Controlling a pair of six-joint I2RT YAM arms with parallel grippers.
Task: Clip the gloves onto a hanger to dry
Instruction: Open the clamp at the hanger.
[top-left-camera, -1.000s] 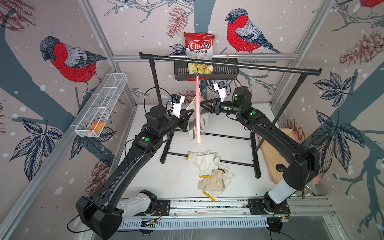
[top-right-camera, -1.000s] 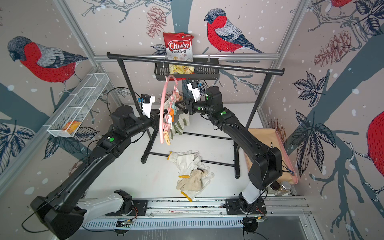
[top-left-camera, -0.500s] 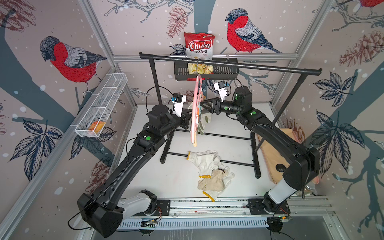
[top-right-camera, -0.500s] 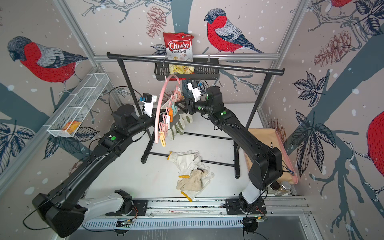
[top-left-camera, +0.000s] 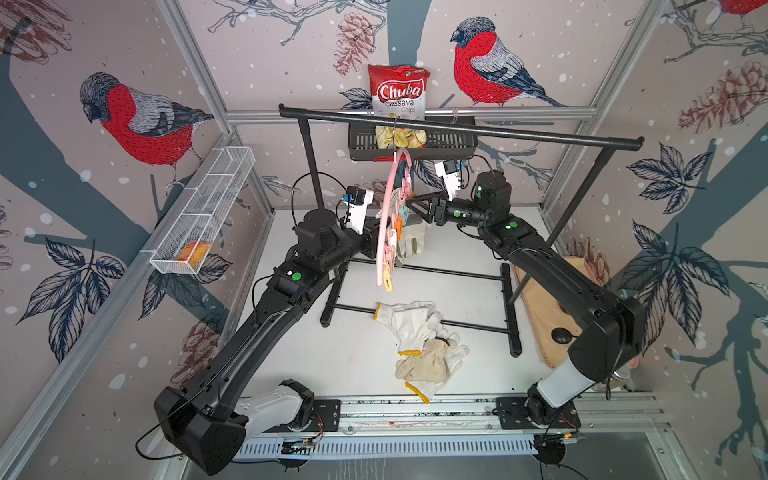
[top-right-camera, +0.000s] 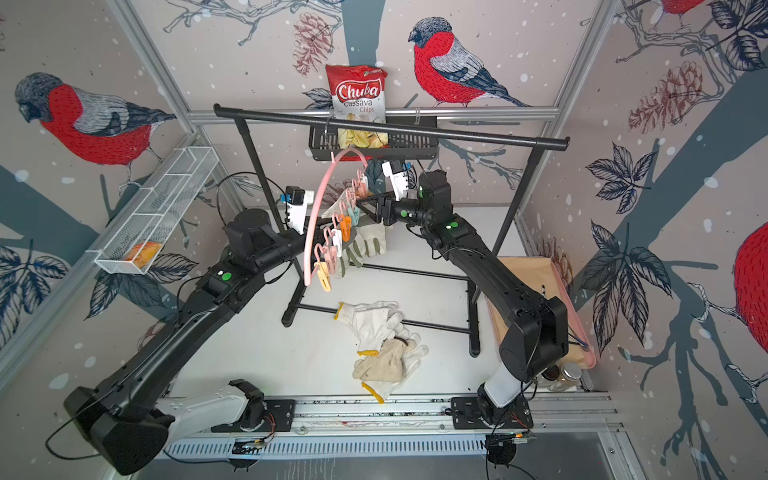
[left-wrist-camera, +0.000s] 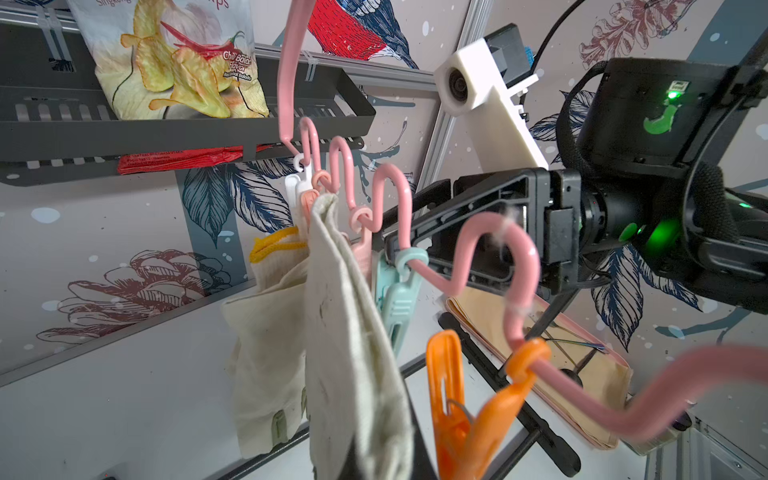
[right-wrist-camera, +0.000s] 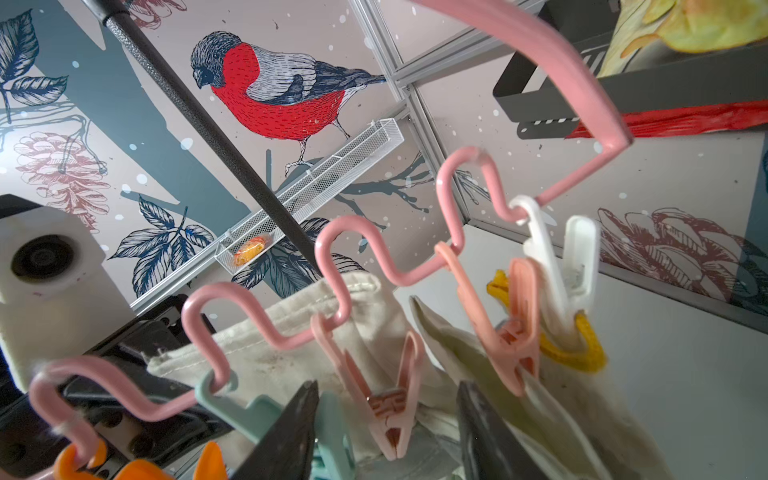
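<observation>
Beneath the top bar of the black metal garment rack, the thin pink arched plastic hanger hangs by its hook, tilted, with small pastel clothes pegs strung along its wavy lower edge. The two arms reach up to it from opposite sides.

The left gripper sits just behind the arch in both top views, its fingertips hidden there. It is clenched. In its wrist view an off-white cloth glove rises from the bottom edge, where the fingers are, up to the hanger's waves, so it appears to be gripping that glove (the pinch itself is out of sight).

The right gripper comes in level from the right with its jaws standing apart. A teal peg and a pink peg hang in the gap, and I cannot tell whether either finger touches them.

Further along, a white peg pinches a yellow cuff edge, and a cream glove with olive-green finger strips dangles below. An orange peg hangs beside the held glove.

On the white tabletop, near the rack's feet, lie the gloves not yet hung: a white knitted glove with a yellow cuff overlapping a cream pile.
</observation>
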